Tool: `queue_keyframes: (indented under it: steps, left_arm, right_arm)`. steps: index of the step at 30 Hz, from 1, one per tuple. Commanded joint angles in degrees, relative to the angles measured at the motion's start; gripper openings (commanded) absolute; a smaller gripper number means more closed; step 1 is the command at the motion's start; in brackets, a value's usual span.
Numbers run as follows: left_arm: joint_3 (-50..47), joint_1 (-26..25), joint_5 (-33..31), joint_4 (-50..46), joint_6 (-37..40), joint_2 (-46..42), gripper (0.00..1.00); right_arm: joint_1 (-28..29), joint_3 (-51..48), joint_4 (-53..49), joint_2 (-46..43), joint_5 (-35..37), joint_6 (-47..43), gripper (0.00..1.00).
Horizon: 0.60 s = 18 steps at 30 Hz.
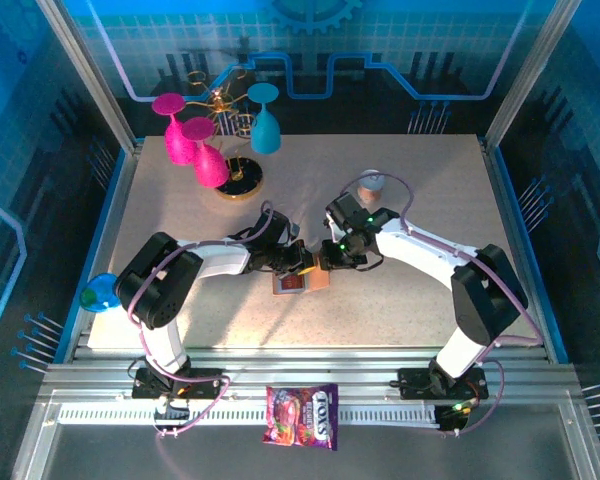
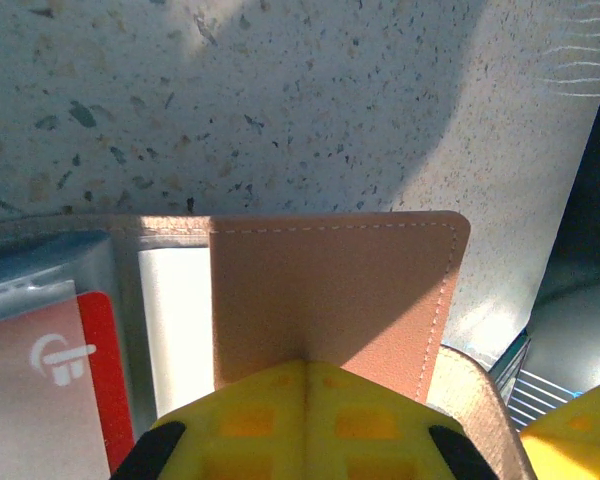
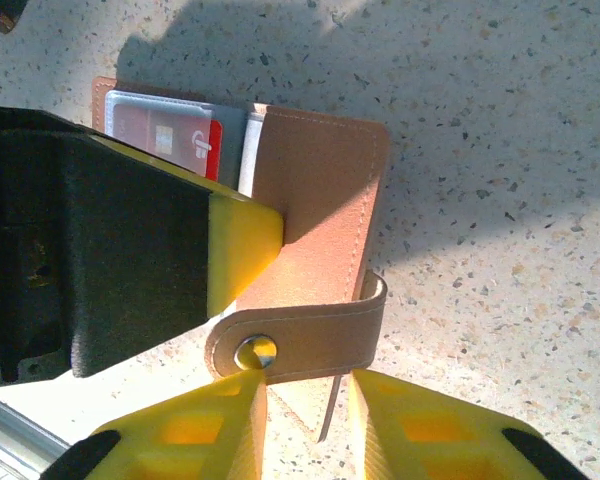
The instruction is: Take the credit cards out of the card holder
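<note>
Pinching card holder [image 3: 320, 190] flap w/ left fingers [image 2: 250, 420] shut; right fingers [image 3: 420, 430] narrowly parted near snap strap [image 3: 300, 340], no grip. Risk: flap slips, holder folds over red credit card [image 2: 105, 380].

Bright light floods the speckled table [image 1: 430, 200]; the surroundings sit dim and blue. Hard shadows cross both wrist views.

A tan-brown leather card holder [image 1: 302, 281] lies open on the speckled tabletop [image 1: 410, 180], midway between the side edges and nearer the near edge, one flap lifted, snap strap loose, a red credit card [image 3: 206, 146] in its clear pocket.
</note>
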Motion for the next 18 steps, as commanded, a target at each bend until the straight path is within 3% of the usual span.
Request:
queue_keyframes:
  steps: [1,11,18]
  left_arm:
    - [0.1,-0.3,0.5,-0.9,-0.2,-1.5,0.00]
    - [-0.4,-0.3,-1.1,-3.0,0.6,-6.0,0.01]
    - [-0.3,-0.1,-5.2,-10.8,5.1,-9.5,0.01]
  right_arm:
    - [0.9,-0.5,0.0,1.0,-1.4,0.0,0.31]
    - [0.9,-3.1,1.8,3.7,0.8,0.7,0.32]
    - [0.9,-4.2,2.3,5.2,1.8,0.7,0.32]
